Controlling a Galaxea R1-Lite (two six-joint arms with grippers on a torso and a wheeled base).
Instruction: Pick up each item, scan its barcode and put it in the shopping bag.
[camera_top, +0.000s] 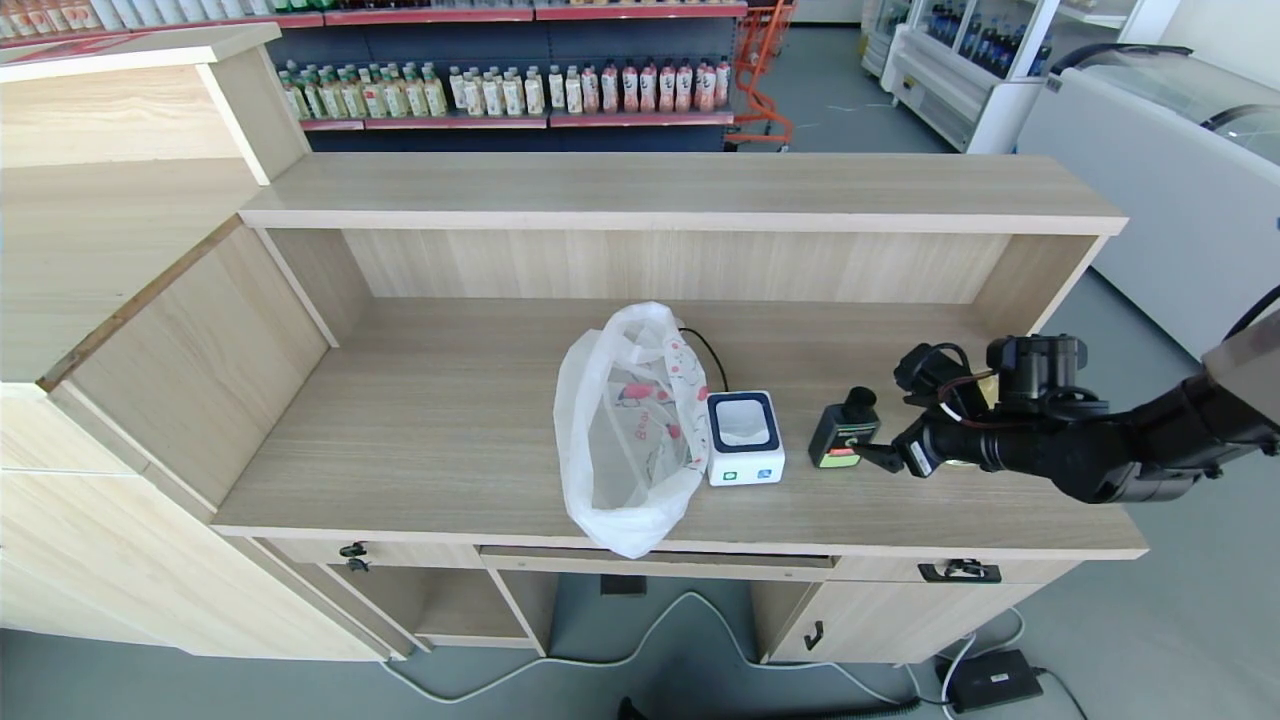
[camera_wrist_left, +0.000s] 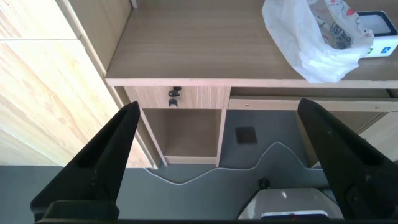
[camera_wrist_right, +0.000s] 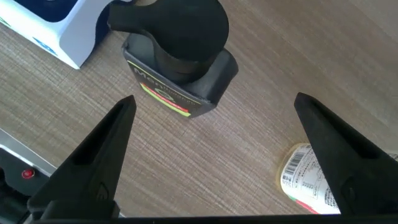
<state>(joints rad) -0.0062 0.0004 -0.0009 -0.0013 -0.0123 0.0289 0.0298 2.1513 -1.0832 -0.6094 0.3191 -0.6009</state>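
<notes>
The right gripper (camera_wrist_right: 214, 106) points its fingers (camera_wrist_right: 93, 162), wide apart, at the dark bottle (camera_top: 845, 432) near the table's (camera_top: 420, 440) front edge, ready to grab it beside the scanner (camera_top: 745, 437).

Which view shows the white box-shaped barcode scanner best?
Head view: the white box-shaped barcode scanner sits whole on the wooden counter, beside the translucent plastic shopping bag. Left wrist view catches one end past the bag; right wrist view, a corner.

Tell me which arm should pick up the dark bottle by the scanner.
Right. The right arm has its open jaws just short of the dark bottle. The left arm's jaws hang high before the counter front, beyond the shopping bag.
</notes>
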